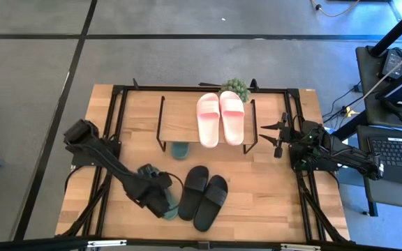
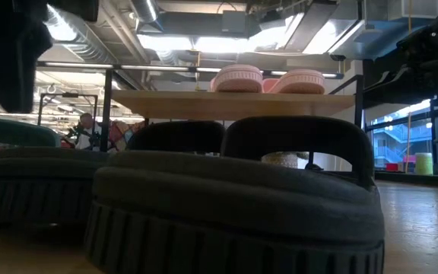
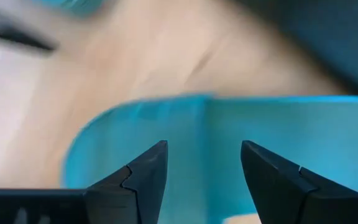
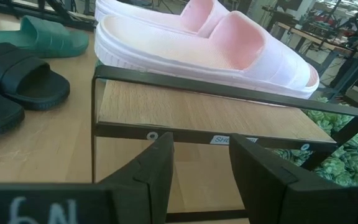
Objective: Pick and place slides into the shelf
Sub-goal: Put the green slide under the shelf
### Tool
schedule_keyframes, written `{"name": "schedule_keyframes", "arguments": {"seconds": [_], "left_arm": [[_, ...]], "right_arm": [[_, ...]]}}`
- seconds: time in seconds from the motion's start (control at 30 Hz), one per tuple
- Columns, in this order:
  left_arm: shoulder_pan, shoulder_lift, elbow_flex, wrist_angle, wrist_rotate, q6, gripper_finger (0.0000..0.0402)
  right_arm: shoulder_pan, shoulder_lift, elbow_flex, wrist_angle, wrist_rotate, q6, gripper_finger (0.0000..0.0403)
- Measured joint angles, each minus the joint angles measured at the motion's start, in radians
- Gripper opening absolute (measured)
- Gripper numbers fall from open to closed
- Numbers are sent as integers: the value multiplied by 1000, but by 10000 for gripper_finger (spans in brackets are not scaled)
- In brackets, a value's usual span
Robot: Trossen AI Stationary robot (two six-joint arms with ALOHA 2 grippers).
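Two pale pink slides (image 1: 220, 117) lie side by side on the right part of the shelf's top board (image 1: 180, 115). One dark green slide (image 1: 180, 150) pokes out from under the shelf's near edge. The black pair (image 1: 202, 195) lies on the table in front of the shelf. The other green slide (image 1: 170, 209) lies just left of the black pair. My left gripper (image 1: 160, 199) hangs open over it, pointing steeply down. In the left wrist view the green slide (image 3: 229, 124) fills the space behind the parted fingers (image 3: 148, 177). My right gripper (image 1: 276, 137) waits open at the shelf's right end.
A small green plant (image 1: 236, 87) stands behind the shelf. A black metal frame (image 1: 117, 139) runs around the table's edges. The black pair lies close against the green slide's right side. Bare wood shows on the table's near right part (image 1: 271, 202).
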State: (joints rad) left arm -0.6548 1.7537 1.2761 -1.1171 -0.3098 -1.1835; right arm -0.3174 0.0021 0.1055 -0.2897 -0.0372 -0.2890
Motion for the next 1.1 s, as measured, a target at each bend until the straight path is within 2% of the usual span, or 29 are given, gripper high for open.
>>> {"name": "schedule_keyframes", "arguments": {"seconds": [0.1,0.3,0.67,1.1], "left_arm": [[0,78,77,-132,15,-68,195],[1,170,150,-131,55,-78,195],[2,248,152,-263,69,-149,195],[2,250,151,-251,67,-149,195]], "right_arm": [[0,0,0,0,0,0,157],[0,0,0,0,0,0,157],[0,0,0,0,0,0,157],[0,0,0,0,0,0,157]]}}
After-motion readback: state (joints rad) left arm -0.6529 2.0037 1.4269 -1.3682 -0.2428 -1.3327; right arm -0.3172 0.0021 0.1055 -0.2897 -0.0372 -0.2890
